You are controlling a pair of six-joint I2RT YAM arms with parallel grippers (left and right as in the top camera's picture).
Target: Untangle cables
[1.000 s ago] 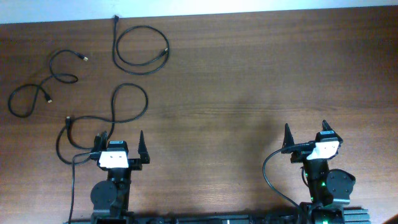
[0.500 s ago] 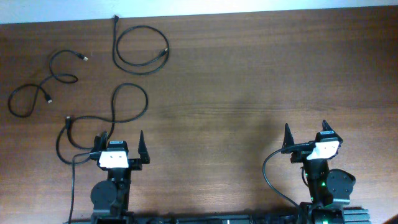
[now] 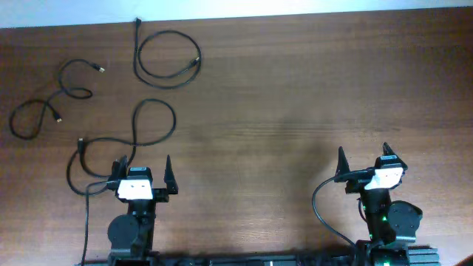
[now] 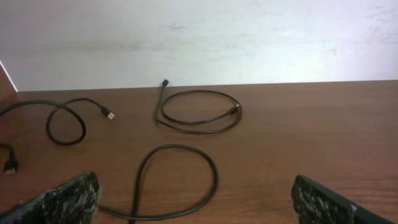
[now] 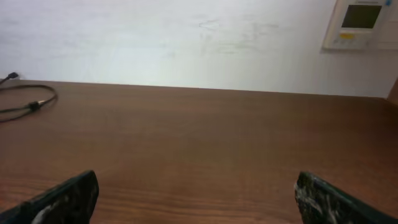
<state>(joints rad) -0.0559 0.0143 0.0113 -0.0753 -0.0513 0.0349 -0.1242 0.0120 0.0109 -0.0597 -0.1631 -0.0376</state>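
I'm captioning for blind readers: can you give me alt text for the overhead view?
A far cable coiled in a ring, a squiggled left cable and a near cable looping beside the left gripper lie apart on the left side of a brown table, all thin and black. The left gripper and right gripper sit open and empty at the near edge.

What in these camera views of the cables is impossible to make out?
Overhead: plug types on the ring-shaped cable and the others are too small to tell.
Left wrist: the wavy cable runs off the left edge; the big-loop cable drops out of the bottom edge beside the left end effector.
Right wrist: only a cable piece shows, cut off by the left edge; which cable is unclear.
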